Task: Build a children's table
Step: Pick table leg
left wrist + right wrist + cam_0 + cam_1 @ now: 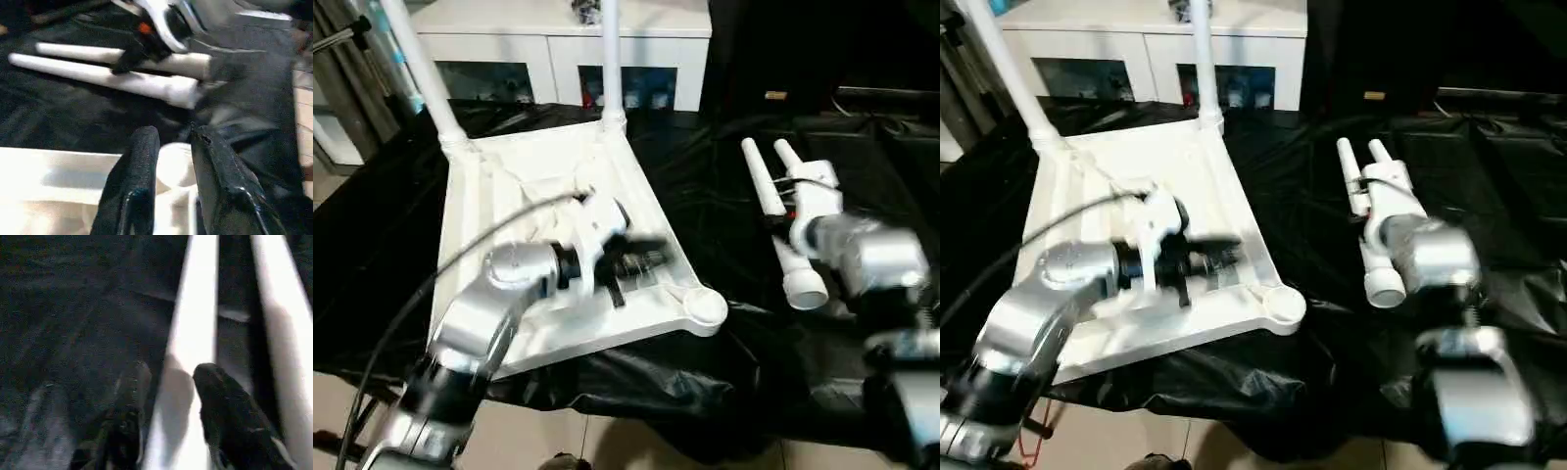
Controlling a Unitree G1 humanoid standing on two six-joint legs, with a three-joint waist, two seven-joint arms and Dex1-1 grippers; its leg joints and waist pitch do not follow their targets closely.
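The white tabletop (pixel 538 186) lies underside up on black cloth. Two white legs (pixel 421 69) (pixel 610 59) stand in its far corner sockets. The near right socket (pixel 705 305) has no leg in it. My left gripper (pixel 651 257) hovers over the tabletop just short of that socket (pixel 173 164), open, with nothing between its fingers. Two loose legs (pixel 766 191) (pixel 787 155) lie side by side on the cloth to the right. My right gripper (pixel 171 372) is low over them, open, its fingers straddling one leg (pixel 195 308).
A white cabinet (pixel 558 49) with glass doors stands behind the table. Black cloth (pixel 724 225) covers the work surface and hangs over the front edge, with floor (pixel 636 446) below. A cable (pixel 460 255) arcs over my left forearm.
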